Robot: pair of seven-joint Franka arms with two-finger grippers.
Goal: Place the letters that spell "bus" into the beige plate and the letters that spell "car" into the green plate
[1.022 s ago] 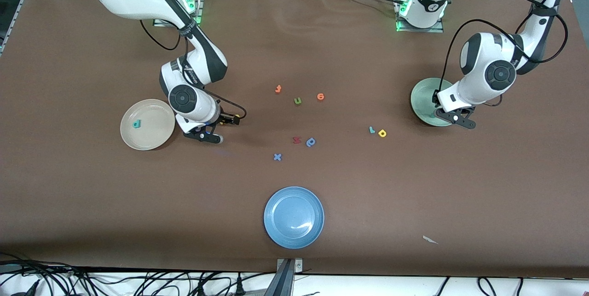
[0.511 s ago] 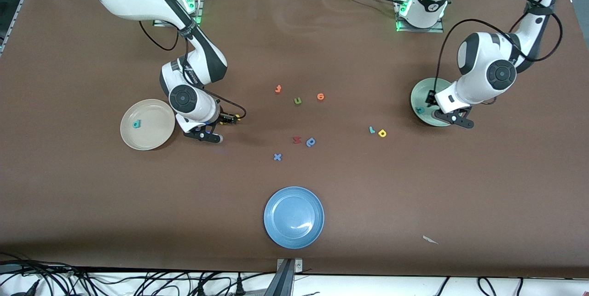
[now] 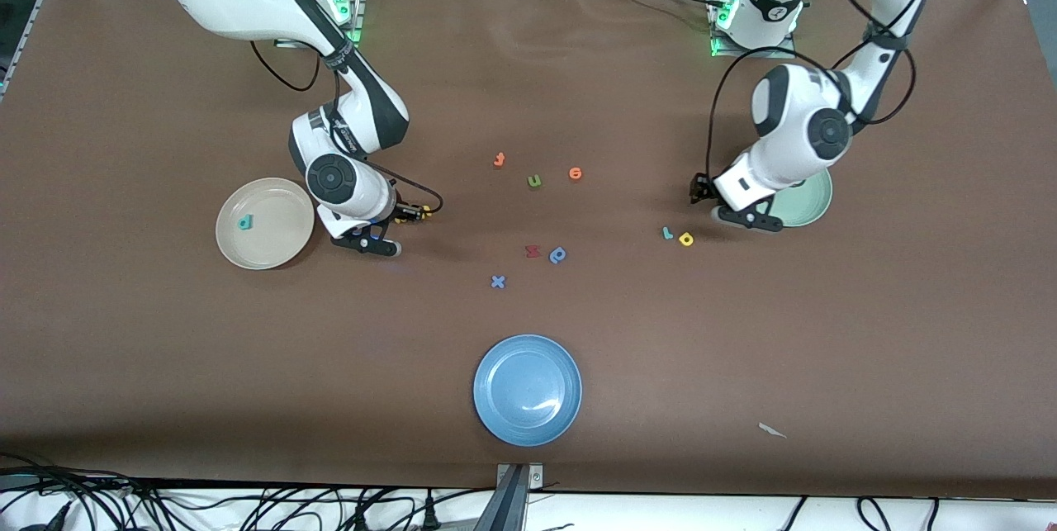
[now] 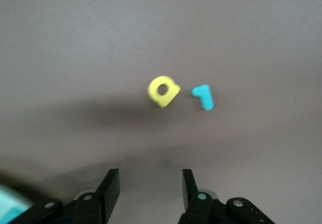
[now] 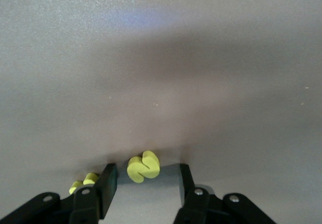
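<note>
Right claw (image 5: 146,176) sits low on the bench, fingers apart around the flat yellow "s" (image 5: 143,166); left claw (image 4: 151,183) hangs open over the yellow "a" (image 4: 163,90).

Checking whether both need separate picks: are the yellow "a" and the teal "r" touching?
Apart. The left wrist view shows a strip of bare brown table between the yellow "a" and the teal "r".

A brown counter (image 3: 248,366) filled the room's view. Black cables (image 3: 165,506) lay on the white floor along its camera-side edge, where a metal bracket (image 3: 519,477) sat.
</note>
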